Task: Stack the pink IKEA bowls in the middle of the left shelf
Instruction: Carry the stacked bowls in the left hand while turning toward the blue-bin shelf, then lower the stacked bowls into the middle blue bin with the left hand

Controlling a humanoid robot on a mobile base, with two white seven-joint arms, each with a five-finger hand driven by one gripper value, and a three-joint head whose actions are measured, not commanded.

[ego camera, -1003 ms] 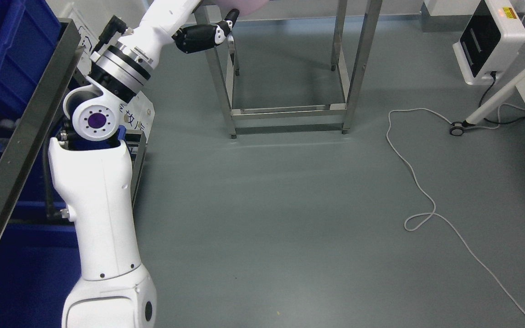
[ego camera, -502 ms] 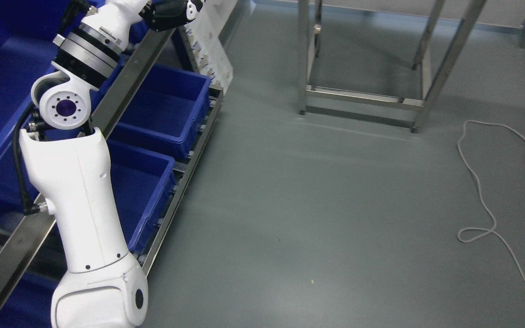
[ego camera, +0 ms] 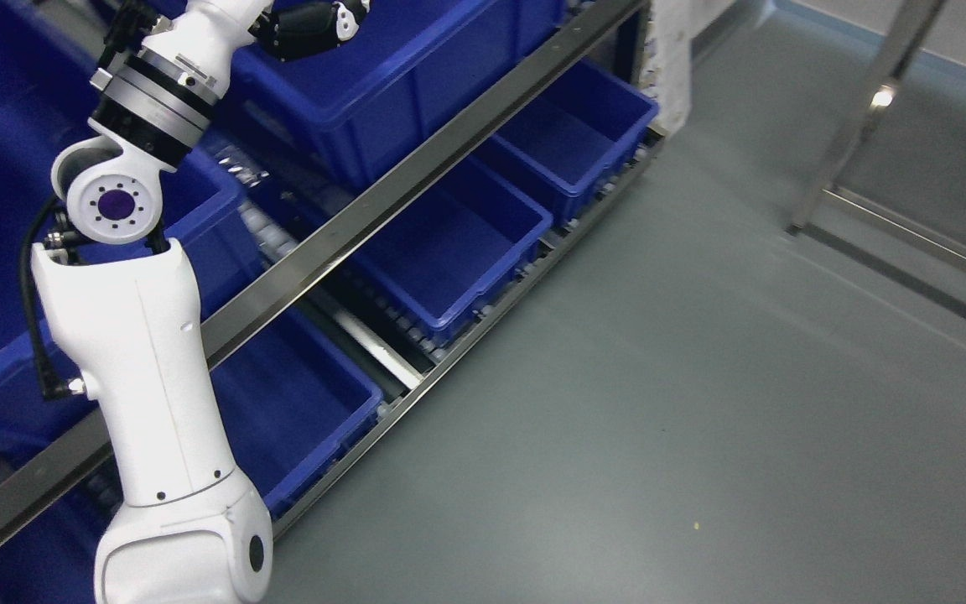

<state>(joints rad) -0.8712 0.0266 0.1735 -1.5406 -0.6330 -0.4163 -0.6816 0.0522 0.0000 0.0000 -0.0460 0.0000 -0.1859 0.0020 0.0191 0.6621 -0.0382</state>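
- No pink bowl shows anywhere in our view; we cannot say where the task's thing is.
- The left robot hand (ego camera: 309, 27) sits at the top edge of the head view, dark with white tips, cut off by the frame. We cannot tell how far it is open or whether it holds anything.
- That hand hovers over the near rim of a large blue bin (ego camera: 416, 75) on the upper level of the shelf (ego camera: 340, 247).
- The left arm (ego camera: 148, 369) rises white from the lower left, bends at a round joint with a purple centre, then runs through a black and silver wrist ring up to the hand.
- A steel rail of the shelf runs diagonally from the bottom left to the top right, passing behind the arm.
- Below the rail, three more blue bins (ego camera: 458, 252) stand in a row on rollers along the shelf's lower level; what we see of their insides is bare.
- Grey floor (ego camera: 659, 403) fills the right half. A steel frame leg (ego camera: 860, 126) stands at the upper right.
- We see no right arm.
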